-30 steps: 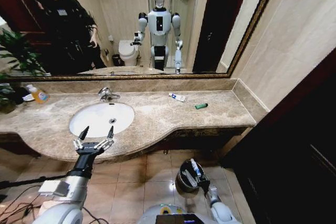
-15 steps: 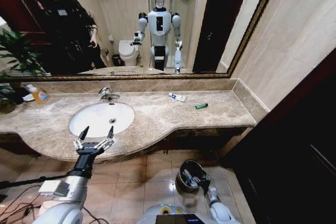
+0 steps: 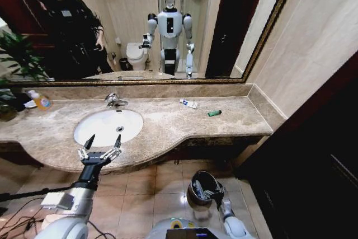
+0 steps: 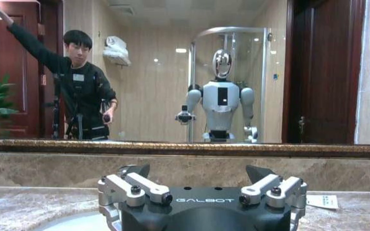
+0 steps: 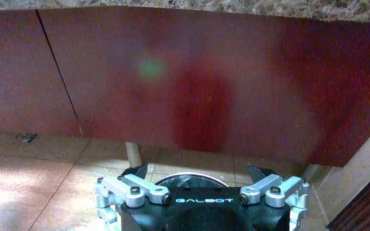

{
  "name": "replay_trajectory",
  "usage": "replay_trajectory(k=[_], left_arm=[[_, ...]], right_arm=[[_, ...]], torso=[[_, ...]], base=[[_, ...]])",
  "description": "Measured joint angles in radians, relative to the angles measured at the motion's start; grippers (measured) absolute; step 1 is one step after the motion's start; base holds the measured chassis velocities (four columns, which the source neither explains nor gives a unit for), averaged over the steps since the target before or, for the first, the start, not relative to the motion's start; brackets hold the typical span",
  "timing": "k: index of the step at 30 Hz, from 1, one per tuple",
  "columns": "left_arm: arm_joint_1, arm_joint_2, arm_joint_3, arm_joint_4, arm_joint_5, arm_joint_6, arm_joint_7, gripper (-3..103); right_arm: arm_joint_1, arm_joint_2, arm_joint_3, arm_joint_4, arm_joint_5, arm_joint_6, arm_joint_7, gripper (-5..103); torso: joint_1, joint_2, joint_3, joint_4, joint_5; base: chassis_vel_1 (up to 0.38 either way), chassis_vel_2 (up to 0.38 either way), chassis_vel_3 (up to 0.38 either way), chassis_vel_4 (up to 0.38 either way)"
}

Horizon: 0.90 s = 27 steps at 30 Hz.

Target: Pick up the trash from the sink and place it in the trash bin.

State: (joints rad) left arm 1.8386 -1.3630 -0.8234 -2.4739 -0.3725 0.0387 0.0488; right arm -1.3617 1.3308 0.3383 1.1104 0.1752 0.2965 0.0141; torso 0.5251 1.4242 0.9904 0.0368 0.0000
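Sink (image 3: 95, 130): white oval basin, glossy, sunk into a beige veined marble table (image 3: 168, 124) with a curved front edge. Chrome tap (image 3: 114, 101) mounted at the rear rim of the sink. Basin interior bare white apart from the drain.

Trash bin (image 3: 197, 195): small round dark metal bucket with a shiny steel rim, standing on the tiled floor below the table, to the right of the sink. White tube-shaped trash (image 3: 200, 190) lying inside the trash bin.

Remaining on the table, right of the sink: white packet with blue marks (image 3: 188, 103) near the back wall; small green piece (image 3: 214, 113) just right of the packet, apart from it. Orange-liquid bottle (image 3: 40, 101) left of the sink, near the back wall.

Left end effector (image 3: 100, 148): raised just in front of the sink's front rim, dark pointed fingers spread wide apart, nothing held, nothing touched.

Right end effector (image 5: 198, 173): low, directly over the trash bin, fingers spread apart, nothing between them. Steel rim of the trash bin visible between the fingers in the right wrist view, red-brown wood panel behind.
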Motion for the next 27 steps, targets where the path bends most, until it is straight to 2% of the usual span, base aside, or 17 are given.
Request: replay_trajectory(k=[9,12,16,17,20,21,24,27], left_arm=[[0.000,0.000,0.000,0.000,0.000,0.000,0.000,100],[0.000,0.000,0.000,0.000,0.000,0.000,0.000,100],[0.000,0.000,0.000,0.000,0.000,0.000,0.000,100],[0.000,0.000,0.000,0.000,0.000,0.000,0.000,100],[0.000,0.000,0.000,0.000,0.000,0.000,0.000,100],[0.000,0.000,0.000,0.000,0.000,0.000,0.000,100],[0.000,0.000,0.000,0.000,0.000,0.000,0.000,100],[0.000,0.000,0.000,0.000,0.000,0.000,0.000,100]], right_arm=[[-0.021,0.002,0.006,0.061,0.001,0.000,0.016,100],[-0.048,-0.004,0.016,0.160,0.007,0.001,0.039,100],[-0.101,-0.022,0.052,0.404,0.010,-0.013,0.060,100],[-0.101,-0.022,0.052,0.404,0.010,-0.013,0.060,100],[-0.120,-0.038,0.085,0.577,0.025,-0.064,0.069,100],[-0.120,-0.038,0.085,0.577,0.025,-0.064,0.069,100],[-0.072,-0.049,0.107,0.692,0.052,-0.144,0.069,100],[0.002,-0.060,0.103,0.716,0.065,-0.204,0.072,100]], torso=[[0.000,0.000,0.000,0.0000,0.0001],[0.000,0.000,0.000,0.0000,0.0002],[0.000,0.000,0.000,0.0000,0.0000],[0.000,0.000,0.000,0.0000,0.0000],[0.000,0.000,0.000,-0.0001,-0.0001],[0.000,0.000,0.000,-0.0001,-0.0001],[0.000,0.000,0.000,-0.0002,-0.0001],[0.000,0.000,0.000,0.0000,-0.0001]], base=[[0.000,0.000,0.000,0.000],[0.000,0.000,0.000,0.000],[0.000,0.000,0.000,0.000],[0.000,0.000,0.000,0.000],[0.000,0.000,0.000,0.000],[0.000,0.000,0.000,0.000],[0.000,0.000,0.000,0.000],[0.000,0.000,0.000,0.000]])
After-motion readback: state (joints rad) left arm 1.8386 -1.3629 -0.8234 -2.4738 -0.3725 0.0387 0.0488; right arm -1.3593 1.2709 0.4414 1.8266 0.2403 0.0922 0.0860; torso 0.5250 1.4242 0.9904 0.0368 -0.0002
